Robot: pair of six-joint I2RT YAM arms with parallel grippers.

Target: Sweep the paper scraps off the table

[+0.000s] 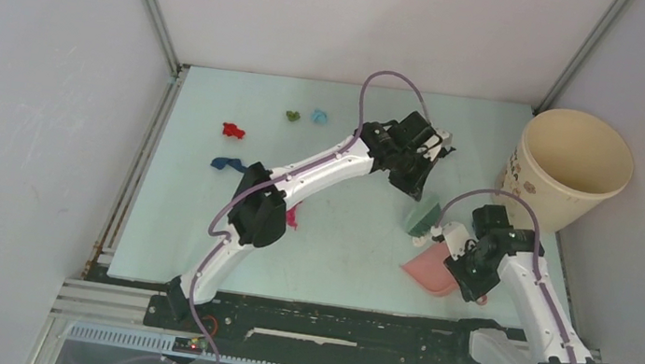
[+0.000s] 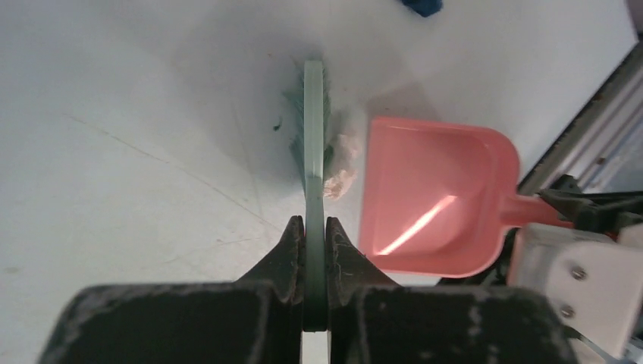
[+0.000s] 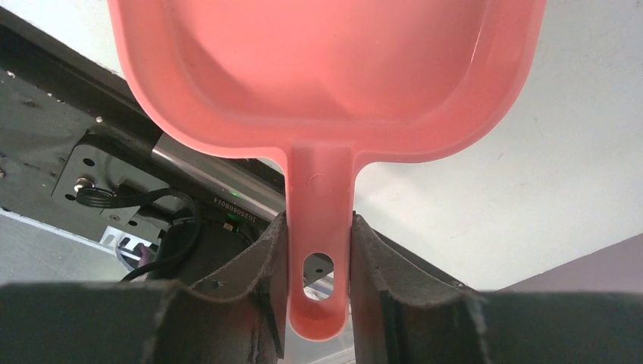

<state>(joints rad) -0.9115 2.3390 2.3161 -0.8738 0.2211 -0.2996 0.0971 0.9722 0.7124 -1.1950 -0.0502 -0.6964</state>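
Observation:
My left gripper [image 1: 418, 192] [image 2: 315, 227] is shut on the handle of the teal-green hand brush [image 1: 422, 216] [image 2: 314, 129], bristles down on the table [image 1: 338, 250]. A whitish paper scrap [image 2: 341, 163] lies between the brush and the mouth of the salmon-pink dustpan [image 1: 430, 272] [image 2: 432, 197]. My right gripper [image 1: 468, 278] [image 3: 318, 227] is shut on the dustpan's handle [image 3: 320, 197]; the pan [image 3: 326, 76] looks empty. More scraps lie to the left: red [image 1: 233, 131], dark blue [image 1: 227, 164] [image 2: 423, 6], green [image 1: 292, 115], light blue [image 1: 319, 116], and magenta [image 1: 292, 218], partly hidden by my left arm.
A tall cream waste bin [image 1: 570, 168] stands at the table's right edge, beyond the dustpan. Metal rails [image 1: 139, 177] run along the left side and a black rail [image 1: 318, 327] along the near edge. Grey walls enclose the table.

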